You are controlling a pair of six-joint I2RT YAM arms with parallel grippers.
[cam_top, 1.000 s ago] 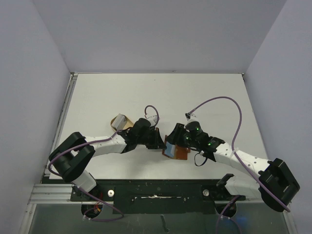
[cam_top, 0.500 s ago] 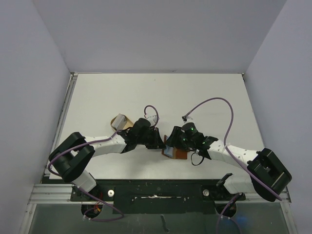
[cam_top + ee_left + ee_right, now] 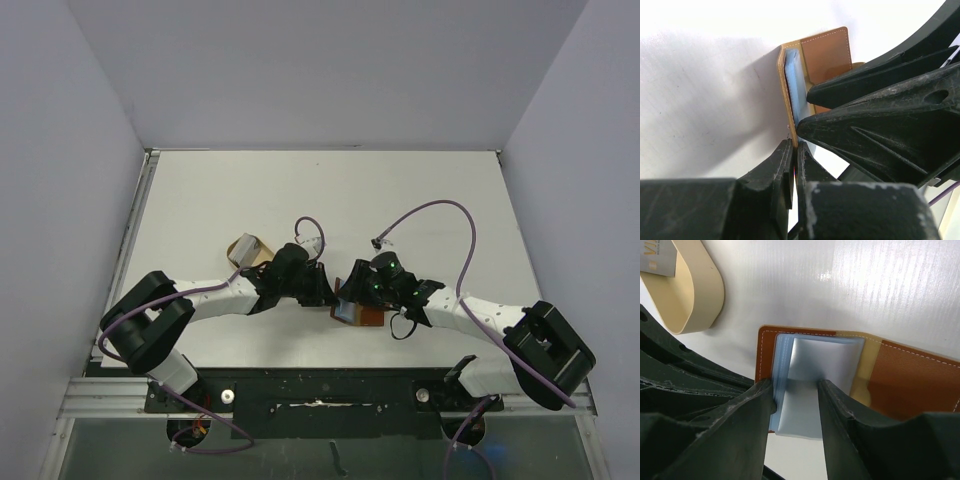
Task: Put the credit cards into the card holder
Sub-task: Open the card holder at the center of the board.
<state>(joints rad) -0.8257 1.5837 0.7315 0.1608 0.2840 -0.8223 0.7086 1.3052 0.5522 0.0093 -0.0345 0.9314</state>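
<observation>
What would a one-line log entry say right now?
left tool: shut on wallet edge | right tool: astride blue card | blue card: lying in open wallet

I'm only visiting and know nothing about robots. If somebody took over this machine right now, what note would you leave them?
Left hand: shut, pinching the edge of the open card holder.
Right hand: jaws apart, fingers on the pale blue card.
Pale blue card: lying in the open card holder, not clearly seated in a slot.
Tan tray: beside the card holder, with a light card in it.
Done: nothing fully seated.
Left: push this card home, then probably fetch the one from the tray.
</observation>
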